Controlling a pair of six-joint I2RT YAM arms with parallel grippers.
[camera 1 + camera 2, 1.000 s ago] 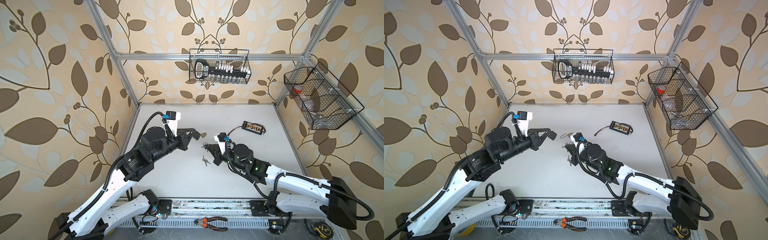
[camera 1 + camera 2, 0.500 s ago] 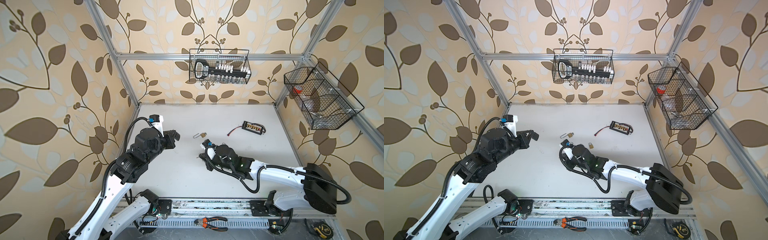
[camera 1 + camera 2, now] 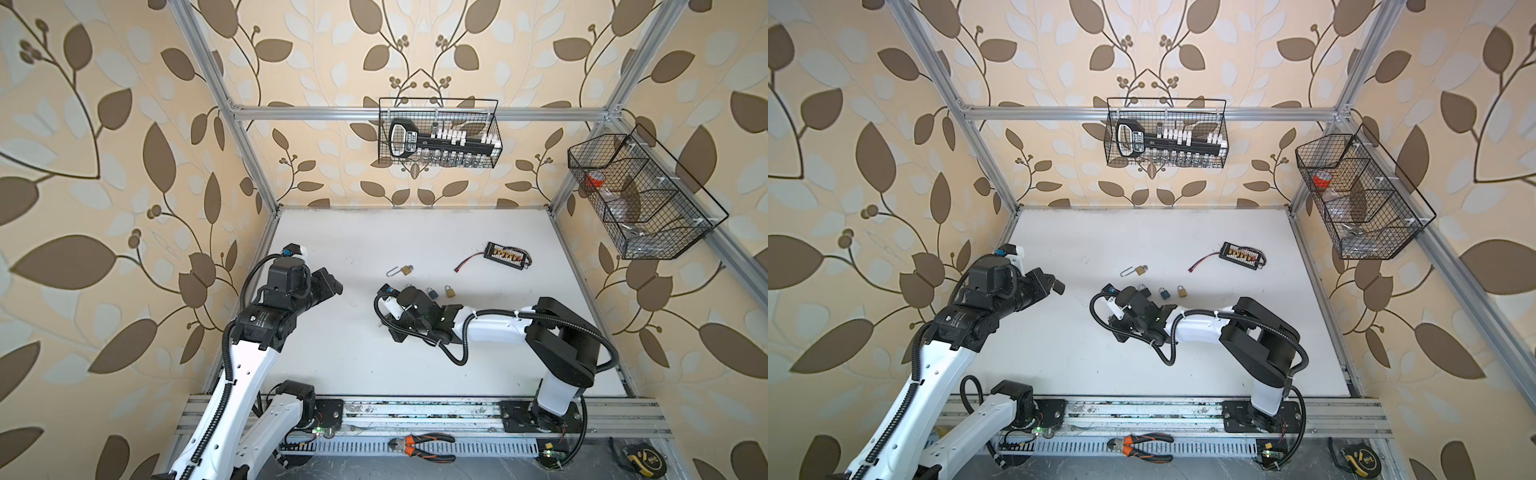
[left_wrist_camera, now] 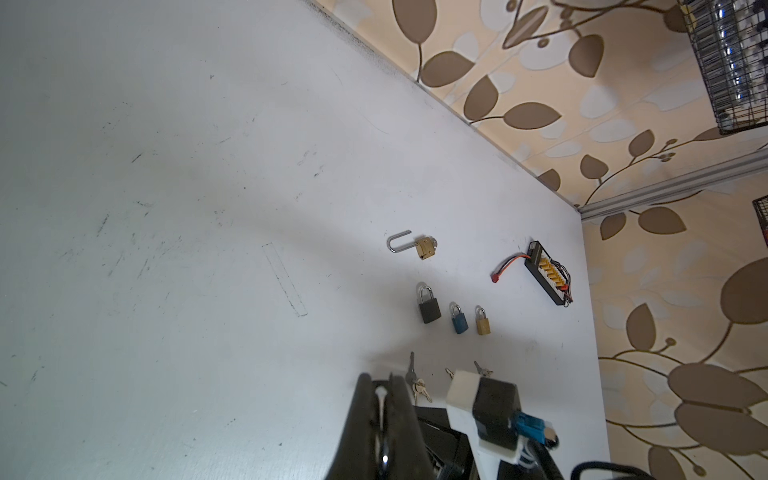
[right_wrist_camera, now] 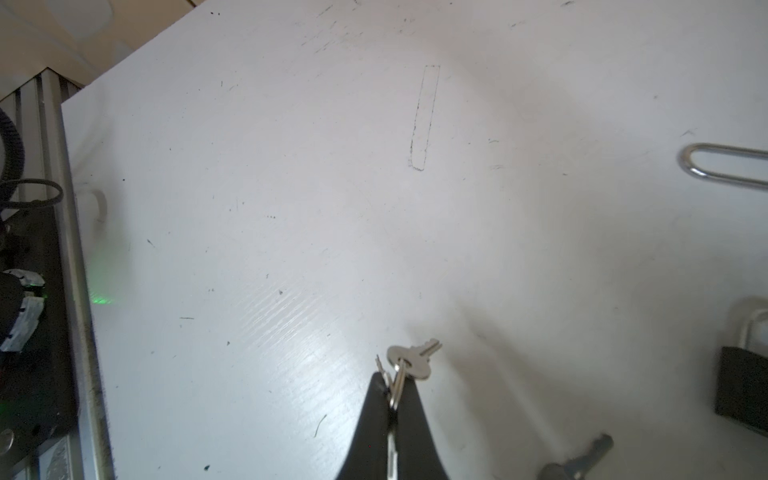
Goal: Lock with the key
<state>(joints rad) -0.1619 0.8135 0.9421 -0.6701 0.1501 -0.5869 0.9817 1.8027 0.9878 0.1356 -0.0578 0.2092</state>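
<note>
1. Front rail, nearest you: orange-handled pliers (image 3: 422,446) lie in front of the bench (image 3: 353,365). A tape measure (image 3: 638,457) sits at the right front corner.
2. Your right gripper (image 5: 390,380) is fully closed, with its tips pinching a key ring. One key (image 5: 413,360) sticks out just past the fingertips, low over the bench. You cannot tell whether it touches the surface.
3. Your left gripper (image 4: 380,388) is closed with nothing between the fingers. In both top views it hangs over the left side of the bench (image 3: 330,286), well apart from the locks.
4. Loose keys (image 4: 419,386) lie flat on the bench just beside the right wrist, between it and the row of locks.
5. Three shut padlocks lie side by side in a row: a black padlock (image 4: 428,307), a blue padlock (image 4: 458,320) and a small brass padlock (image 4: 482,323). They are near each other but not touching.
6. The open padlock (image 4: 422,249) lies flat just beyond that row, brass-bodied, with its shackle swung out. It is well apart from both grippers. A silver bit shows at its base, too small to identify.
7. Further right and back lies a connector board (image 3: 509,257) with a red-tipped lead.
8. Farthest away, a wire basket (image 3: 438,99) hangs on the back wall. A second basket (image 3: 648,245) hangs on the right wall.
</note>
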